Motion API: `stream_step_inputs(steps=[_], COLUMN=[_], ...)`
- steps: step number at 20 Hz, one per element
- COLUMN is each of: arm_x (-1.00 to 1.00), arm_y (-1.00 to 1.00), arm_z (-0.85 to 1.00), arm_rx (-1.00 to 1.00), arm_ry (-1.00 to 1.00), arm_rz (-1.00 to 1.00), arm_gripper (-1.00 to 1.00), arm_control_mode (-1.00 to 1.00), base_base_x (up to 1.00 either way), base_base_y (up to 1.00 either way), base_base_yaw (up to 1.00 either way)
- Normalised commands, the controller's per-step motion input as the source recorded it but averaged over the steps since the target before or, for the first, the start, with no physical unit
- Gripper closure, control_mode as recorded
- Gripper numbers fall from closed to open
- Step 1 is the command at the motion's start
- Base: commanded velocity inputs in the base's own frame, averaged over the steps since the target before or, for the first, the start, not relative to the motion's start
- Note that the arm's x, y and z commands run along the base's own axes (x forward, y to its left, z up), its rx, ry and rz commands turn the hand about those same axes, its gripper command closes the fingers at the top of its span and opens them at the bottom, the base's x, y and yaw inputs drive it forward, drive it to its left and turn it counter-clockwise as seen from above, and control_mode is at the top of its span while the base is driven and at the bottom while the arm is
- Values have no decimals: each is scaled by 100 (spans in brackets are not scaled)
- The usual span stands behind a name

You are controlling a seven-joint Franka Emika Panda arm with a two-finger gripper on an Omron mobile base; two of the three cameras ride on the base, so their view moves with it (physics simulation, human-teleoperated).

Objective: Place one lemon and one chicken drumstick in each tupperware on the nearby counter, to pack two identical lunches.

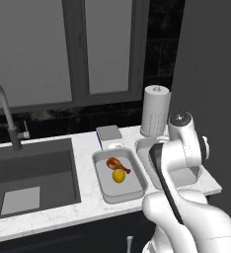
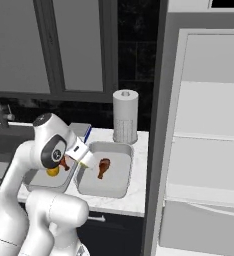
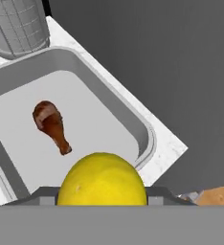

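Counter point(image 1: 88, 207): end effector point(image 3: 102, 203) holds lemon point(image 3: 102, 179) above tupperware point(image 3: 133, 122).

The arm point(image 1: 186, 148) is glossy white, rounded segments (dark grey joints and caps between them).

Bright yellow on the small round lemon point(image 3: 102, 179) at the bottom of the hand view, faintly dimpled; same yellow on the second round lemon point(image 1: 118, 175) in the left light-grey rectangular tupperware point(image 1: 102, 183). Glossy reddish-brown on the chicken drumstick point(image 1: 117, 163) beside that lemon, darker toward the thin bone end. Matching reddish-brown on the other drumstick point(image 3: 51, 126), against the pale grey floor of the right tupperware point(image 3: 142, 128). White with faint grey veining across the marble-look counter point(image 1: 85, 203); dark navy below on the cabinet front. Dark charcoal in the sunken sink basin point(image 1: 36, 170). Pale grey on the upright paper towel roll point(image 2: 125, 116). Silver-grey on the curved faucet point(image 1: 3, 111).
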Motion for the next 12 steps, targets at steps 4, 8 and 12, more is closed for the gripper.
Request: stream_step_inputs(steps=[4, 8, 12], arm_x=[51, 44, 42], arm_y=[-28, -28, -28], arm_z=[-54, -49, -45], arm_rx=[0, 0, 0], arm_ry=[0, 0, 0], arm_rz=[0, 0, 0], arm_gripper=[100, 100, 100], arm_control_mode=[-100, -100, -100], base_base_x=[0, 0, 0], base_base_y=[0, 0, 0], base_base_yaw=[0, 0, 0])
